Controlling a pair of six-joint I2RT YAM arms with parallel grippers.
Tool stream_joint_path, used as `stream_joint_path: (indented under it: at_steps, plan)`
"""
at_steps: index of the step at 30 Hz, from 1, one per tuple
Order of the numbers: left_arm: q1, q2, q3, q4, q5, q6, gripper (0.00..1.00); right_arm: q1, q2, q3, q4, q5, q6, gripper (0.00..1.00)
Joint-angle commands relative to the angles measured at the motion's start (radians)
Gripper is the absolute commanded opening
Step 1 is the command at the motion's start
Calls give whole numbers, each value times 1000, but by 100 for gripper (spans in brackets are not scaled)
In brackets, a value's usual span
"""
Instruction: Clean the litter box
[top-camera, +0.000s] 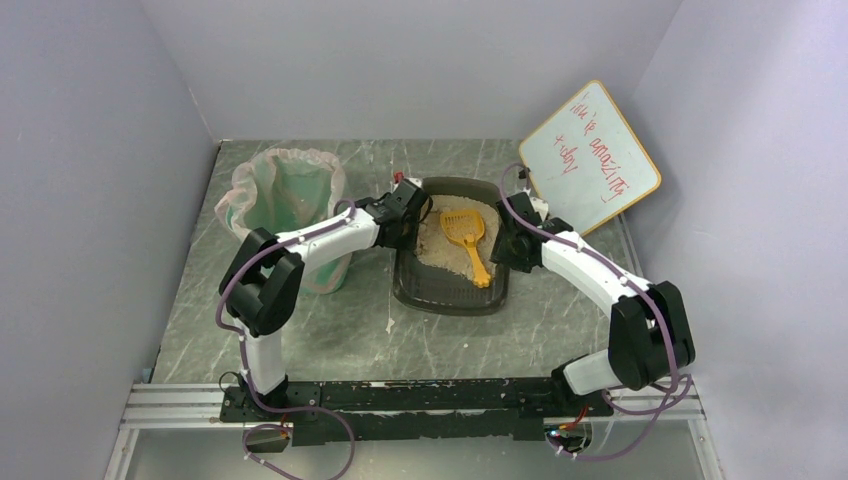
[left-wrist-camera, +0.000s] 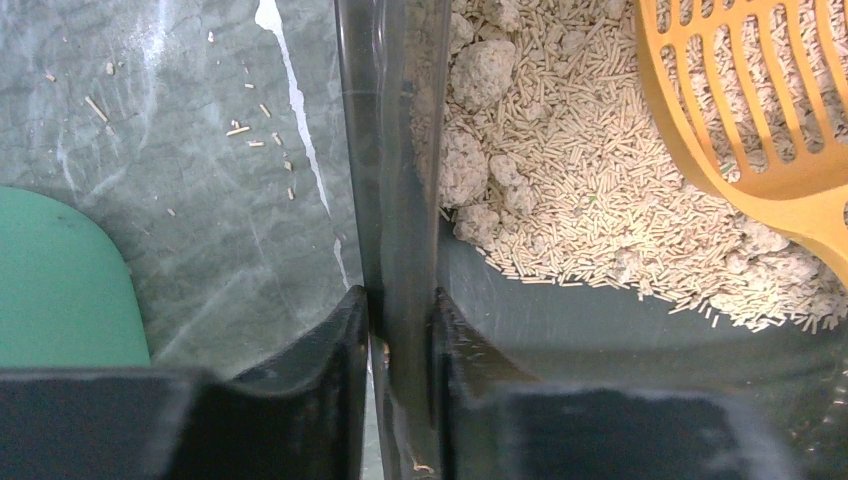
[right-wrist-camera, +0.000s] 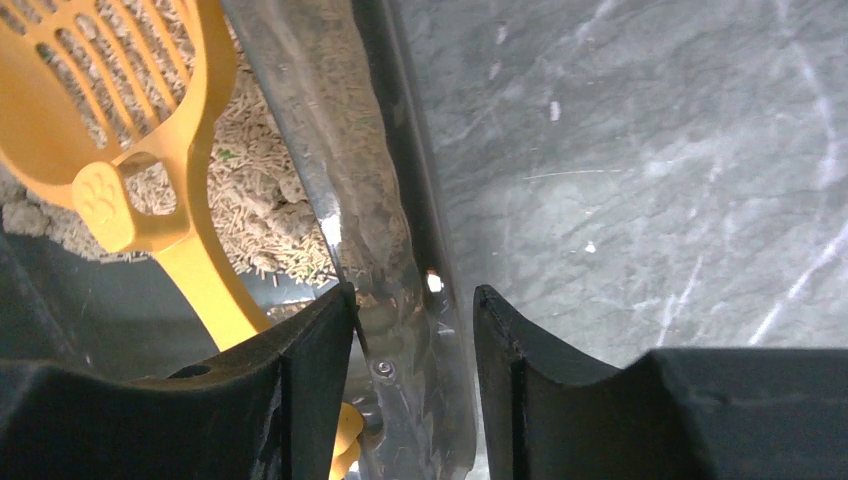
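Note:
The dark grey litter box (top-camera: 450, 300) sits mid-table with beige litter piled toward its far end. An orange slotted scoop (top-camera: 466, 236) lies in the litter. My left gripper (top-camera: 408, 212) is opening at the box's left rim; in the left wrist view the wall (left-wrist-camera: 390, 150) is loosely between the fingers of the gripper (left-wrist-camera: 400, 310). My right gripper (top-camera: 508, 240) is at the box's right rim. In the right wrist view the rim (right-wrist-camera: 340, 150) fills the gap between the fingers of the gripper (right-wrist-camera: 413, 300). The scoop also shows in both wrist views (left-wrist-camera: 760, 130) (right-wrist-camera: 110, 150).
A green bin (top-camera: 290, 200) with a clear bag liner stands left of the box, beside my left arm; it also shows in the left wrist view (left-wrist-camera: 55, 280). A whiteboard (top-camera: 590, 158) leans at the back right. Stray litter pellets (left-wrist-camera: 240, 130) lie on the table.

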Motion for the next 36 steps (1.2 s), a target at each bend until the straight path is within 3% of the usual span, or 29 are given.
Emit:
stream_joint_path:
  at_steps: [1,10,14,19,30,36]
  plan:
    - [-20,-27,32,-146,70,6,48,-30,-36,51,-57,126,-23,51]
    - [-39,-37,55,-165,60,3,61,26,-154,121,-55,44,-58,70]
    - [-40,-52,66,-165,55,8,66,49,-168,141,-30,-40,-113,74]
    - [-39,-64,128,-184,39,41,76,80,-152,145,-4,-87,-174,74]
    - [-39,-96,270,-250,7,97,97,160,-24,144,-3,-26,-225,69]
    - [-39,-133,307,-294,-5,108,97,164,36,145,21,-12,-238,62]
